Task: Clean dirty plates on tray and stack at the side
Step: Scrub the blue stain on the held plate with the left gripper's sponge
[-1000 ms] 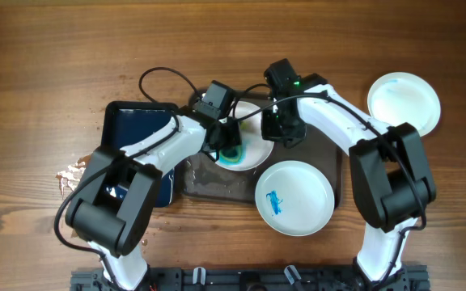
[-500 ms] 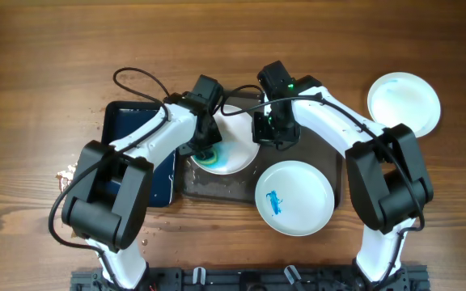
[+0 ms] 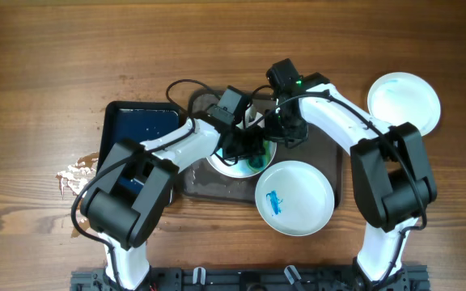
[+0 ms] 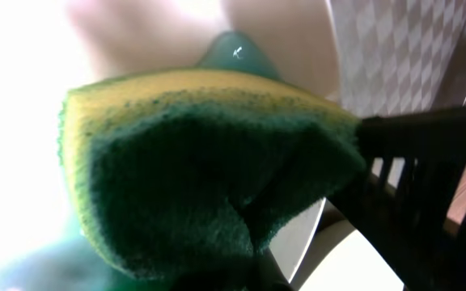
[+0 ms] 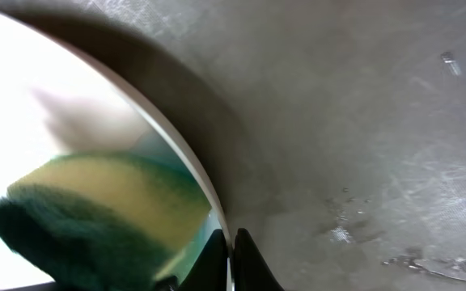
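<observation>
Scrubbing at the middle of the dark grey tray [image 3: 213,187], your left gripper [image 3: 247,152] is clamped hard on a green-and-yellow sponge [image 4: 209,170] and bears it down on the scrubbed plate [image 3: 231,170], where a teal film [image 4: 235,50] shows beside the foam. Your right gripper [image 3: 285,133], fingers drawn all but together, appears to pinch that plate's rim at roughly 2 o'clock, pinning it to the tray; the right wrist view shows the thin white edge running straight down between the two tips. The relation to watch is this: the sponge lies toward 8 o'clock from your right fingertips, near them, on the 4 o'clock side of the plate, so the left arm owns the plate's face and the right arm only its edge. A round plate offers no long axis, so the rim is the one handle, and the right arm is the nearer to the clean plate [image 3: 404,101], which sits on the wooden table [image 3: 55,65] well apart at 2 o'clock from the tray. By that reading, the lift to the side falls to your right arm once the sponge comes off. The smeared plate [image 3: 294,197], blue mark left of its centre, sits just beside at 5 o'clock, overhanging the tray's near edge.
</observation>
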You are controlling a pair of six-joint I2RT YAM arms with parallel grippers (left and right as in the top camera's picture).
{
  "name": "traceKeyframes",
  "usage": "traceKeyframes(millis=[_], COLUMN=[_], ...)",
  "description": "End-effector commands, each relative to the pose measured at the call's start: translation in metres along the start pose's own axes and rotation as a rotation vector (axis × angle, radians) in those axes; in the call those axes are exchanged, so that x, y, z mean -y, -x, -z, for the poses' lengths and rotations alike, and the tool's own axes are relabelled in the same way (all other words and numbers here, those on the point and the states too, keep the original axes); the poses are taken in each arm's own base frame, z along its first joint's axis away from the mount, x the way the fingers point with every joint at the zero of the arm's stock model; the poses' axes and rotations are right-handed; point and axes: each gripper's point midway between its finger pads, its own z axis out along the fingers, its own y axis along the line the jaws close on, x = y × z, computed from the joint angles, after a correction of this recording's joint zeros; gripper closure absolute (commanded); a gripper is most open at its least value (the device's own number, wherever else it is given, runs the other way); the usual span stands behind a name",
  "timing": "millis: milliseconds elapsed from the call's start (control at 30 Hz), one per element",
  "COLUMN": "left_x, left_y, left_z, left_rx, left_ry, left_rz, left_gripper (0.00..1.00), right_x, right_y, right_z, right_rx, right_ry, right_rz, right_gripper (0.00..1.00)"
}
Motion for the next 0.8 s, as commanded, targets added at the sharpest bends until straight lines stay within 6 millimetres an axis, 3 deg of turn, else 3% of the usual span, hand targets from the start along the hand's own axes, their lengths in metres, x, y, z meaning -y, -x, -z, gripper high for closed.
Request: traceKeyframes(millis=[0,67,133,233,300,333,467,533,600,667,767], left_x=[-0.095,-0.141,-0.170,-0.201,-0.203,-0.199,-0.142,-0.087,-0.047,-0.013,0.007], left_y=[0.035,0.037,0.030,0.013,0.006,0.003,-0.022,-0.038,-0.052,-0.062,-0.057], left_z=[0.018,0.042,0.061,0.090,0.094,0.090,0.040,0.005,-0.013,-0.025,-0.028], left_rx=[0.173,0.221,0.229,0.219,0.200,0.174,0.011,-0.070,-0.115,-0.143,-0.132], left_ry=[0.317,0.507,0.657,0.886,0.924,0.907,0.657,0.447,0.296,0.165,0.073], left_rz=[0.232,0.293,0.322,0.313,0.301,0.281,0.162,0.007,-0.046,-0.055,-0.054], left_gripper=[0.96,0.96,0.96,0.96,0.96,0.96,0.96,0.96,0.96,0.96,0.96], right_x=[-0.012,-0.011,-0.011,-0.011,-0.011,-0.011,-0.011,-0.011,-0.011,-0.011,-0.011], right_y=[-0.008,-0.008,-0.008,-0.008,-0.008,-0.008,-0.008,-0.008,-0.008,-0.008,-0.008], right_z=[-0.005,-0.005,-0.005,-0.005,-0.005,-0.005,-0.005,-0.005,-0.005,-0.005,-0.005], right_rx=[-0.033,-0.033,-0.032,-0.031,-0.031,-0.031,-0.030,-0.031,-0.031,-0.031,-0.032], right_ry=[0.031,0.031,0.030,0.029,0.029,0.029,0.029,0.029,0.029,0.029,0.028], right_rz=[0.016,0.017,0.017,0.017,0.017,0.017,0.016,0.017,0.017,0.017,0.018], right_gripper=[0.95,0.96,0.95,0.96,0.95,0.95,0.96,0.95,0.95,0.96,0.96])
